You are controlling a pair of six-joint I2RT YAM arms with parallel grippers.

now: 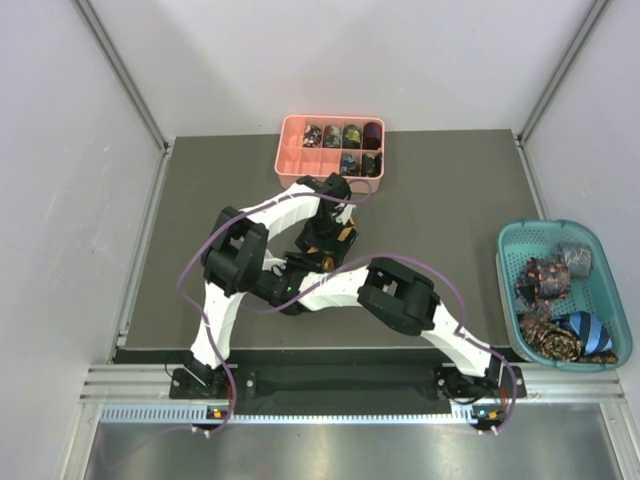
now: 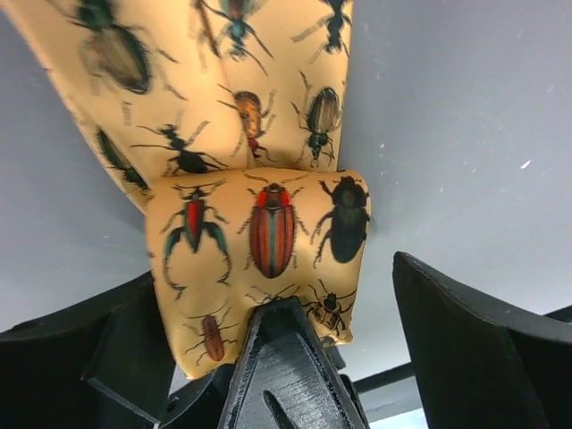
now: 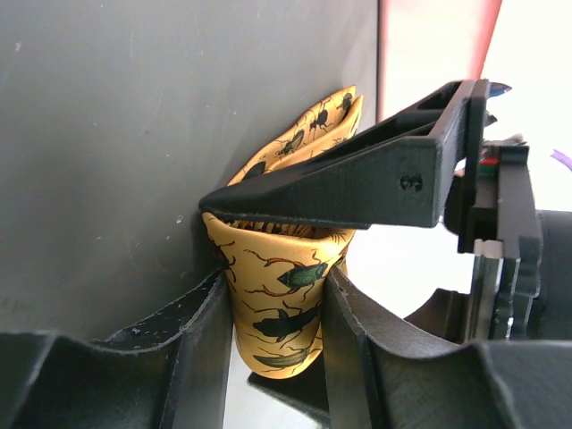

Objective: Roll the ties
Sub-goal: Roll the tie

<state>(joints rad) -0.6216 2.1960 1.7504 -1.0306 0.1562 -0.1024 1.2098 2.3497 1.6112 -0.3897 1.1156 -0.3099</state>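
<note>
A golden-yellow tie [image 2: 259, 241] printed with beetles is rolled into a small coil, and its loose tail [image 2: 223, 80] runs on across the dark mat. My right gripper [image 3: 275, 279] is shut on the coil [image 3: 281, 308], one finger on each side. My left gripper [image 2: 268, 281] stands wide open around the same coil, its fingers [image 2: 474, 340] apart from the cloth. From above, both grippers meet at mid-table, where a bit of yellow tie [image 1: 347, 234] shows.
The pink compartment tray [image 1: 296, 152] stands at the back of the mat with rolled ties [image 1: 350, 135] in several cells. A teal basket [image 1: 512, 262] at the right edge holds more ties [image 1: 548, 278]. Grey walls enclose the table.
</note>
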